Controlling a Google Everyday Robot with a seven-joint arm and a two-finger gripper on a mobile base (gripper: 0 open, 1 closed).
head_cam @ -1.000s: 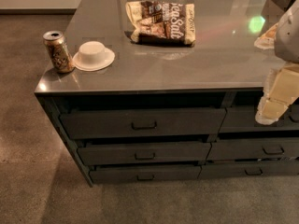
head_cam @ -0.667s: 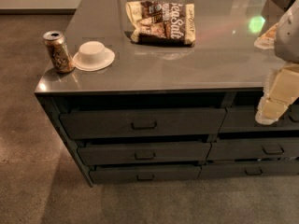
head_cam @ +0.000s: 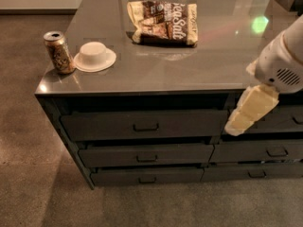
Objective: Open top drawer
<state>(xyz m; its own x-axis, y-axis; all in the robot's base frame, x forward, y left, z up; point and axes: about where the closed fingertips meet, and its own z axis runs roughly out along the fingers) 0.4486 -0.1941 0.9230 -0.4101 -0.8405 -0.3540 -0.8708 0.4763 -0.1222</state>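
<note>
The top drawer (head_cam: 104,125), under the desk's (head_cam: 189,65) front edge, looks fully shut, its handle (head_cam: 146,126) untouched; the gripper (head_cam: 250,111) hangs at the handle's 3 o'clock, its jaws open; reaching, grasping and pulling are all left.

Moved left, down — gripper (head_cam: 236,125) now at right edge of top drawer (head_cam: 142,125).

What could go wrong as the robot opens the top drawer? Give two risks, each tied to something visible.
The gripper hangs at the right end of the top drawer, away from its centred handle, so it may catch the neighbouring stack instead. The middle drawer has a like handle and could be pulled by mistake.
</note>
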